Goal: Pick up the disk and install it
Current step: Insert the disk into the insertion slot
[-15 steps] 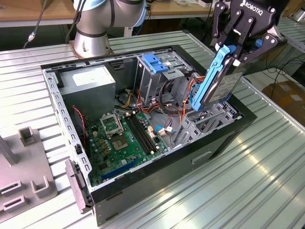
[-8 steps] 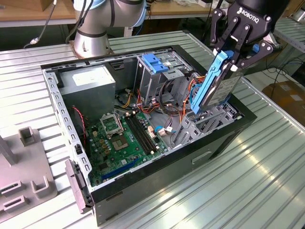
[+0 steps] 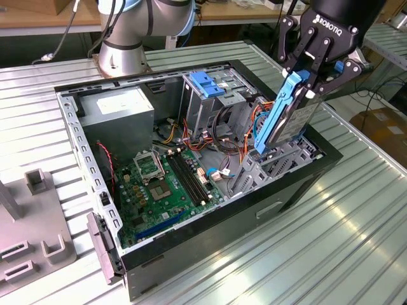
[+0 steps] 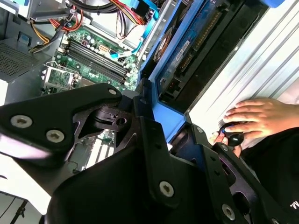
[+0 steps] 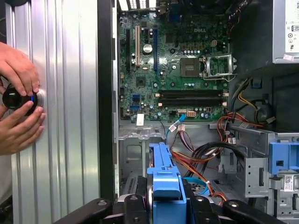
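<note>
The step in hand looks like lowering the drive into its slot. To do it well, the drive's lower edge should line up with the slot's rails, the descent should stay slow and straight, and the loose wiring should stay out from under it. The black claw [image 3: 311, 82] is closed to a narrow gap on the top end of the disk [image 3: 296, 117], a flat silver metal hard drive clipped in a blue plastic frame [image 3: 275, 117]. The fingers pinch the frame from both sides. The disk stands on edge, tilted a little off upright. Its lower end is down at the grey metal drive bay [image 3: 267, 168], on the exterior view's right side of the open black computer case [image 3: 210, 248]; whether it already touches the bay's rails I cannot tell. Just beyond the bay lies a tangle of orange, red and black cables [image 5: 196, 154], near the path of the disk. Past them the green motherboard [image 5: 177, 70] lies flat on the case floor, and a blue plastic latch piece [image 3: 205, 84] sits atop a metal cage. Farther off stands the big grey power supply box [image 3: 117, 114]. Outside the case, on the ribbed metal desk [image 3: 331, 254], a person's hands [image 5: 16, 93] rest around a small black knob [image 5: 14, 99].
</note>
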You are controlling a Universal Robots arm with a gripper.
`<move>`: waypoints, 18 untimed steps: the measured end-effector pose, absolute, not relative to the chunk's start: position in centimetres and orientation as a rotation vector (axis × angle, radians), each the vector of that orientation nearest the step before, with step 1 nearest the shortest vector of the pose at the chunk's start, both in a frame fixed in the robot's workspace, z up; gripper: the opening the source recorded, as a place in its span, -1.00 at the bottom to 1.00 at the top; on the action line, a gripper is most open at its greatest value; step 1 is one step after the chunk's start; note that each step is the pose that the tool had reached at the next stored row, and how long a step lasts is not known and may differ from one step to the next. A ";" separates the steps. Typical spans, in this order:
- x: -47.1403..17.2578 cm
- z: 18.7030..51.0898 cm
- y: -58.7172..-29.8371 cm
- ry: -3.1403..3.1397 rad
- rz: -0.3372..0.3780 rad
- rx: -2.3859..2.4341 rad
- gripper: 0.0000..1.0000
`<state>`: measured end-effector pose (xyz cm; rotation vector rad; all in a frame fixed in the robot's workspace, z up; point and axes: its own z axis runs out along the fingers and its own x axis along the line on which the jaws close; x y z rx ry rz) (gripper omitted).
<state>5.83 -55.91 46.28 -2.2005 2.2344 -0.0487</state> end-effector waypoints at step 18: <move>5.7 43.6 -56.0 2.239 -0.049 -2.196 -0.26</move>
